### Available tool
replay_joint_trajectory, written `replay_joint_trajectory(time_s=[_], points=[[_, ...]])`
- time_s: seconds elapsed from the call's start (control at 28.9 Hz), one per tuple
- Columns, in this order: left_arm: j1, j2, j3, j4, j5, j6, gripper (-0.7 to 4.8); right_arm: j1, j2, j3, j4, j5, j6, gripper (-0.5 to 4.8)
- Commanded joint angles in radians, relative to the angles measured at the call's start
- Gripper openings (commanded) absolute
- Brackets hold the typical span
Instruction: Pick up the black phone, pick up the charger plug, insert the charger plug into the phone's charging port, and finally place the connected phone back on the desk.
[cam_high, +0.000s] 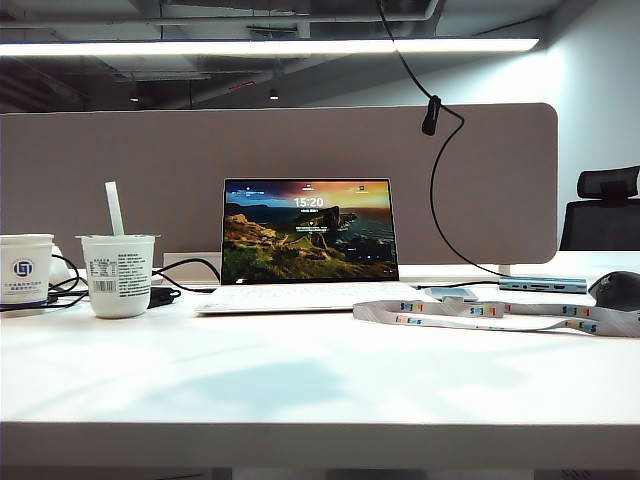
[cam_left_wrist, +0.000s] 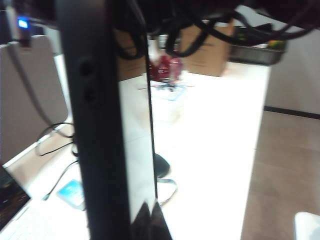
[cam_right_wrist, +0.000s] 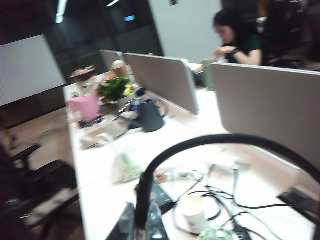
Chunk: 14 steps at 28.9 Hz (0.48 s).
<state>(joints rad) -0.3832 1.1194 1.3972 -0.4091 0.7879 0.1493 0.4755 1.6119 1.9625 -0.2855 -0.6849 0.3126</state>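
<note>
The exterior view shows the wide white tabletop (cam_high: 300, 380) with an open silver laptop (cam_high: 308, 240) at its centre, backed by a grey-beige fabric partition panel (cam_high: 120, 180). Two white paper cups (cam_high: 118, 275) stand at the left; a printed white lanyard (cam_high: 490, 315), a slim grey-blue hub (cam_high: 543, 285) and a dark mouse (cam_high: 617, 290) lie at the right. Neither arm appears in this view.

The left tool (cam_left_wrist: 150, 212) is clenched on the glossy black rectangular phone (cam_left_wrist: 112, 125), held on edge and raised over the tabletop (it blocks the middle of the left wrist view).

The right tool (cam_right_wrist: 141, 225) is clenched on the thin black cable (cam_right_wrist: 210, 145), which arcs across the right wrist view. The silver charger plug is not discernible; both wrist views are blurred.
</note>
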Motion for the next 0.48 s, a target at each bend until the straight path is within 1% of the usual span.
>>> replay_joint_trajectory(time_s=[0.03, 0.1, 0.14, 0.24, 0.35, 0.48], points=[[0.001, 0.04, 0.008, 0.037, 0.103, 0.038, -0.07, -0.017, -0.008, 0.004, 0.037, -0.154, -0.032, -0.05], [0.001, 0.064, 0.008, 0.037, 0.132, 0.041, -0.07, -0.019, -0.008, 0.004, 0.047, -0.209, -0.031, -0.05], [0.001, 0.07, 0.008, 0.037, 0.139, 0.055, -0.07, -0.021, -0.008, 0.004, 0.051, -0.225, -0.028, -0.05], [0.001, 0.087, 0.008, 0.037, 0.173, 0.113, -0.07, -0.04, -0.01, 0.004, 0.074, -0.319, -0.028, -0.05], [0.001, 0.099, 0.008, 0.047, 0.182, 0.117, -0.07, -0.056, -0.01, 0.004, 0.099, -0.401, -0.016, -0.05], [0.001, 0.111, 0.008, 0.058, 0.186, 0.117, -0.07, -0.069, -0.011, 0.004, 0.111, -0.481, 0.006, -0.05]])
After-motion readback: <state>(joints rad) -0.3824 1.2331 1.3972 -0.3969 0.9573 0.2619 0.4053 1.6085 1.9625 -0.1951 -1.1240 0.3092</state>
